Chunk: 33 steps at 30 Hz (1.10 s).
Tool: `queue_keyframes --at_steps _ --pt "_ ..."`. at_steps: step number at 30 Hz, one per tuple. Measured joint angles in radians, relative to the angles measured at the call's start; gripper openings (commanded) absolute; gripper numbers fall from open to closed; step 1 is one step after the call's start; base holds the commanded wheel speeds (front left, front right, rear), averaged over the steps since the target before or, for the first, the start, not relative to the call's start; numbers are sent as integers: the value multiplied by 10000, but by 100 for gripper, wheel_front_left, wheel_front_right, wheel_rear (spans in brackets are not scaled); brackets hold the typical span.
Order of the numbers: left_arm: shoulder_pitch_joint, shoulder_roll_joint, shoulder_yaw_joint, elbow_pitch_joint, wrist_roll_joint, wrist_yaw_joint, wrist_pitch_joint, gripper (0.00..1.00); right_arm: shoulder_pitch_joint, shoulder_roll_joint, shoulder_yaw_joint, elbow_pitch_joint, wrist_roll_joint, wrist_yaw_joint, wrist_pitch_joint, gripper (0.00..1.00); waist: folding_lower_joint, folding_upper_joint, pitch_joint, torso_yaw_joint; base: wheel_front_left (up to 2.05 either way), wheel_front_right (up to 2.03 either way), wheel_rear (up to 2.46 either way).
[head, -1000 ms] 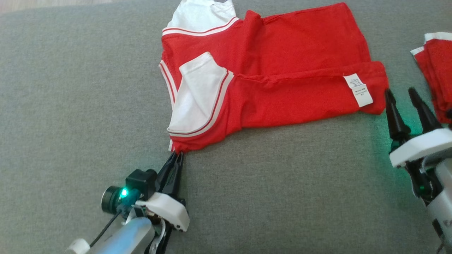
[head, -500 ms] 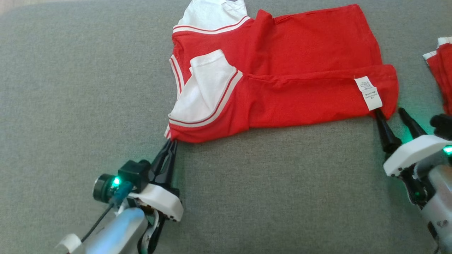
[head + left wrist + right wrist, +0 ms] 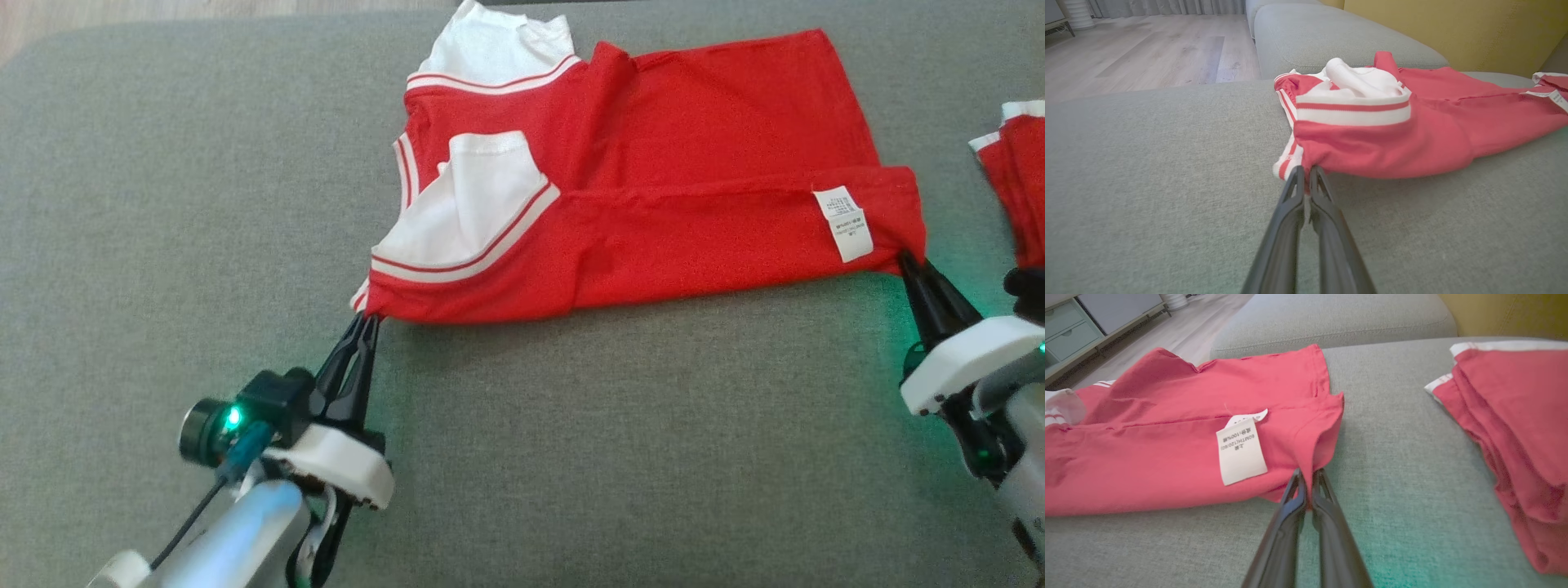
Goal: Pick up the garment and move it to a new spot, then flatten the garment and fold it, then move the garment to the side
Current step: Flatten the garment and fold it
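head: above, looking down | wrist views: low, near, level | shared: garment (image 3: 694,163), grey cushion (image 3: 571,449)

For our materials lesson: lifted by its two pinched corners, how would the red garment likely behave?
Probably floppy: the red garment lies creased and folded over itself. It would likely sag between the left gripper and right gripper. Seems light: thin fingertip pinches hold its corners.

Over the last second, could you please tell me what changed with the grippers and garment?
The right gripper shut its jaws on the red garment at the corner by the label; before, they stood open beside it. The left gripper kept its hold on the opposite corner. The folded pile stayed put.
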Motion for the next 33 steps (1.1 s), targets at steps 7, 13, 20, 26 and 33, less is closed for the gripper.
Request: queue_keyframes --at_steps 7,13,20,26,33 --pt "978 453 148 -470 -320 -86 2 0 848 -779 113 -947 370 0 -163 0 0 0 -391 -84 0 0 0" --pt "1882 757 232 -771 -554 -86 2 0 2106 -1427 263 -2063 614 0 82 0 -1 0 -716 -169 0 0 0" --pt "2646 917 236 -1081 -719 -94 2 0 3435 -1645 -167 -2976 583 0 746 0 -2 0 -958 -276 0 0 0" --pt "3140 1014 238 -1252 -734 -71 2 0 4741 -1609 -968 -3613 382 0 1292 0 -1 0 -1021 -363 0 0 0" --pt "3565 1024 205 -1358 -911 -6 63 0 5761 -1218 -2056 -4255 -92 0 1833 7 0 0 -1089 -371 0 0 0"
